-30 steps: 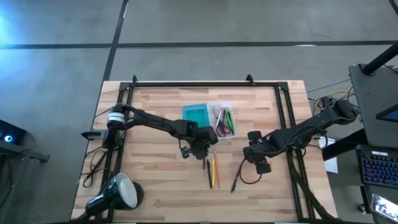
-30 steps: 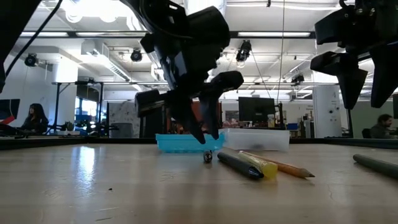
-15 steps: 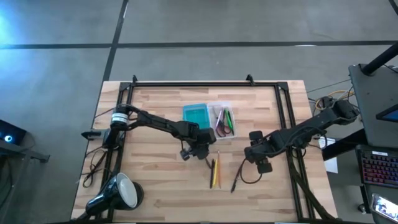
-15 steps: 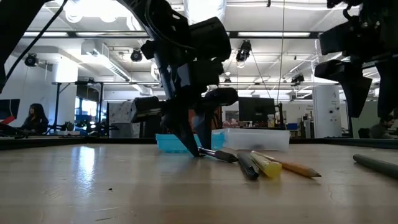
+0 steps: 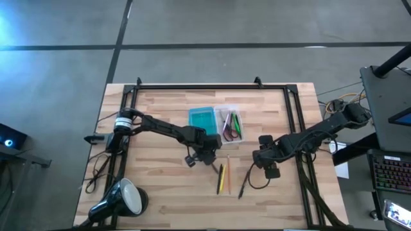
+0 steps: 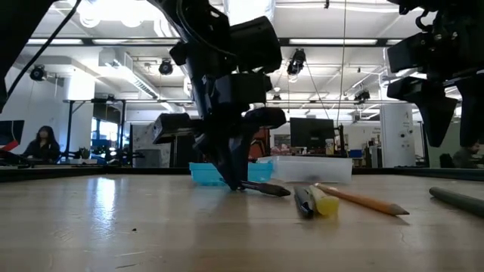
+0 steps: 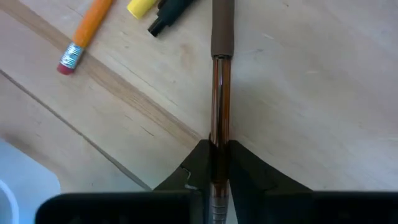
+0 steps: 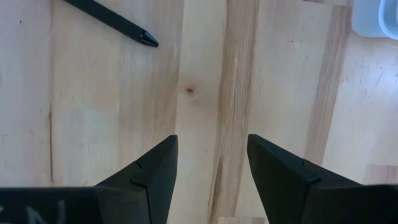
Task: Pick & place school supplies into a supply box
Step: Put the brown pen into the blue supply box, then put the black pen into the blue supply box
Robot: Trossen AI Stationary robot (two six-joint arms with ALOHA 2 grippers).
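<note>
My left gripper (image 5: 207, 158) is shut on a dark brown pen (image 7: 220, 74) just in front of the supply box. The box's turquoise lid (image 5: 203, 117) and its clear tray (image 5: 230, 123) lie side by side; the tray holds pens and red-handled scissors. A dark pen with a yellow one (image 5: 220, 179) and an orange pencil (image 5: 227, 172) lie on the table near the held pen. Another dark pen (image 5: 243, 186) lies further right. My right gripper (image 5: 268, 162) hangs open and empty over bare wood. My left gripper pinches the brown pen's clear barrel (image 7: 219, 140) between its two fingers, near one end. The fingers (image 6: 231, 170) slant down from above. The pen sticks out nearly level toward the table's right, low at the table top (image 6: 266, 189); whether its free end touches, I cannot tell.
A black-and-white round lamp (image 5: 122, 199) lies at the table's near left corner. A black frame (image 5: 212, 86) runs round the table top. The right wrist view shows one dark pen's tip (image 8: 146, 39) on the wood ahead.
My left gripper has shut on the brown pen and moved down a little. The pen has swung about, toward the other pens, and now points toward the table's right. The yellow pen and the orange pencil have shifted slightly to the right.
</note>
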